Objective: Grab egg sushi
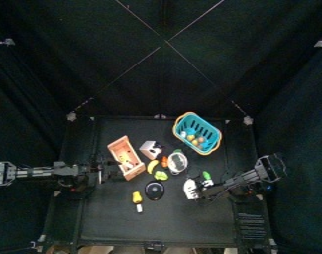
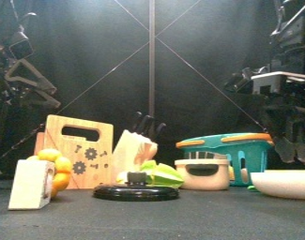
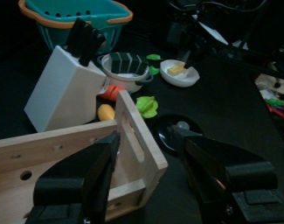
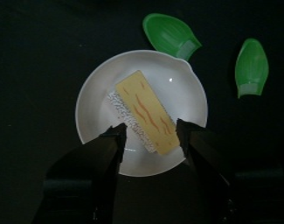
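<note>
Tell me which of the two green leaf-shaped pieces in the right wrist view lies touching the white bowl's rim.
The broader green leaf piece, whose tip meets the rim of the white bowl holding the egg sushi. The narrower green leaf piece lies apart, on bare table.

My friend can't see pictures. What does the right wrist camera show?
The right gripper hangs open over the egg sushi, a yellow strip on white rice in a white bowl. Two green leaf-shaped pieces lie on the black table beyond the bowl.

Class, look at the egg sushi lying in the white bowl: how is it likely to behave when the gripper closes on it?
The egg sushi looks like a rigid, light toy, so it probably won't squash. Its flat yellow top suggests no rolling. The shallow white bowl may slide or tip if nudged.
</note>
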`<state>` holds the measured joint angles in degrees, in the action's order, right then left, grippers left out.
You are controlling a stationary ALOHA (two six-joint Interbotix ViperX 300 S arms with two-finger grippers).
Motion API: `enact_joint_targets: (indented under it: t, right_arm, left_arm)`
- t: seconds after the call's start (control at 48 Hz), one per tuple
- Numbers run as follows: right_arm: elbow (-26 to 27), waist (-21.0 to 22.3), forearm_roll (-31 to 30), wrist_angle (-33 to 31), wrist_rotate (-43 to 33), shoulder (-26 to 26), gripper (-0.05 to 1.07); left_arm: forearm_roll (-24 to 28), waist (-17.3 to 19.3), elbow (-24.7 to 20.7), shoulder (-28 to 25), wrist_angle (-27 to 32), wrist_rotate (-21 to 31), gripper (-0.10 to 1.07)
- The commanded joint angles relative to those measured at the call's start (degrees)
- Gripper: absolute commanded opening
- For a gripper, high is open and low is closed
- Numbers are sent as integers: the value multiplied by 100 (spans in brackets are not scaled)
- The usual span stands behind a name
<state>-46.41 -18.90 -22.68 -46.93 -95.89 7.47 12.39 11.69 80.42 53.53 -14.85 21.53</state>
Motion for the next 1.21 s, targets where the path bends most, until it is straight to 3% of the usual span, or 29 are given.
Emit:
enact_joint_targets:
  t: [0.0, 0.521, 1.188]
  right_arm:
    - [-105, 18, -26, 220, -9, 141, 85]
    - [-202, 44, -589, 53, 9, 694, 85]
    - [-396, 105, -729, 958, -9, -132, 85]
  left_arm:
    - [0, 9, -62, -35, -26, 0, 87]
    - [-62, 9, -35, -26, -35, -9, 87]
    - [-62, 18, -18, -26, -35, 0, 87]
